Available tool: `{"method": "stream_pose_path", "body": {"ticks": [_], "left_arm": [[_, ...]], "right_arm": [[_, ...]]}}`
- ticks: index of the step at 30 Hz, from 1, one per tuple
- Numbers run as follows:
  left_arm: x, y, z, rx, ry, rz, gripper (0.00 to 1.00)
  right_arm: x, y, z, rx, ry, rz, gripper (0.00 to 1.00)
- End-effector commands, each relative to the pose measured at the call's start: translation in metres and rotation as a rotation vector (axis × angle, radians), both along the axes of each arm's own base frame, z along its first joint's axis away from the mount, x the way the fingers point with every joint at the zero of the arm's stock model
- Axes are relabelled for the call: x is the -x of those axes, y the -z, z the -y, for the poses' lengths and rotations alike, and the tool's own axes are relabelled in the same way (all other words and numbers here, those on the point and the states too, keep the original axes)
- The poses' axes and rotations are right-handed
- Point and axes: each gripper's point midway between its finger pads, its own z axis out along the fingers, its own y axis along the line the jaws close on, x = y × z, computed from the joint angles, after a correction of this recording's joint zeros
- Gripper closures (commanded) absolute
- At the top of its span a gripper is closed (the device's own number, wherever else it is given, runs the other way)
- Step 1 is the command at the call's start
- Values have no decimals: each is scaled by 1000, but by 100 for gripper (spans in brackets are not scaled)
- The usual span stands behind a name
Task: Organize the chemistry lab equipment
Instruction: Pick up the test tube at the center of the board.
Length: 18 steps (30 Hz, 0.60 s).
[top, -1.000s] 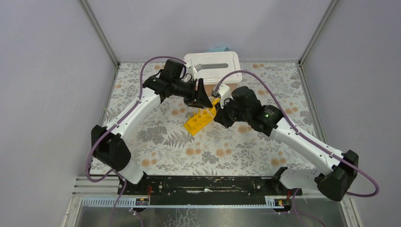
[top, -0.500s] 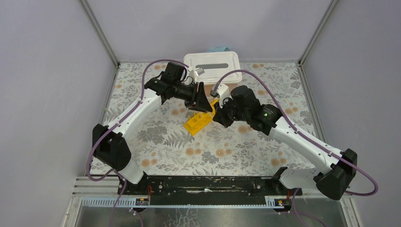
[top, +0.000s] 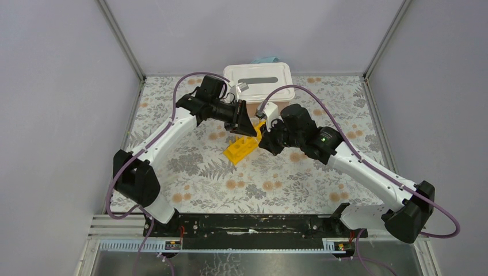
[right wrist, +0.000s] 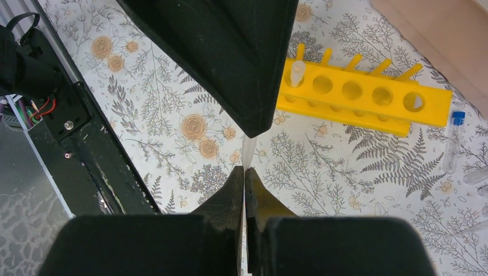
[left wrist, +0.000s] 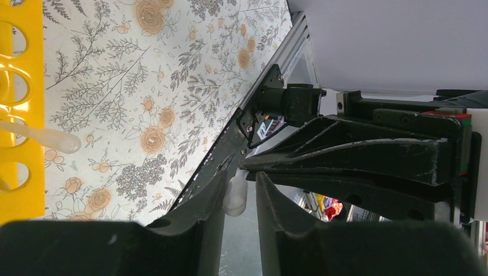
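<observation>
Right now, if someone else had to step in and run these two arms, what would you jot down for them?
Left hand: by the yellow rack, with a small clear tube between its fingers. I cannot tell whether it is firmly pinched.
Right hand: shut on a thin clear piece, right next to the left hand.
Done: one tube stands in the rack's second hole from the end.
To do: the other holes in view look empty, and a blue-capped tube lies on the table beside the rack. A white bin stands at the far edge.
</observation>
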Motion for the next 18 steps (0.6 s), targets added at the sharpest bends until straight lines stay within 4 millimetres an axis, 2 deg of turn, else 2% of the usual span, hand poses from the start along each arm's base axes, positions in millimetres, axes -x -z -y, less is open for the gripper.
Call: {"method": "stream_pose_path", "body": {"ticks": [1,13,18], "left_arm": [[-3,-2,1,35,24,22,70],[-9,-3,-5,31,1,38,76],[-13,-4,-7,20,-16,60,77]], "right_arm": [[3,-21,-9,-34,-43,33,97],[2,-24,-8,-36,-37,44,96],[1,-22,-8,-31,-33,44,87]]}}
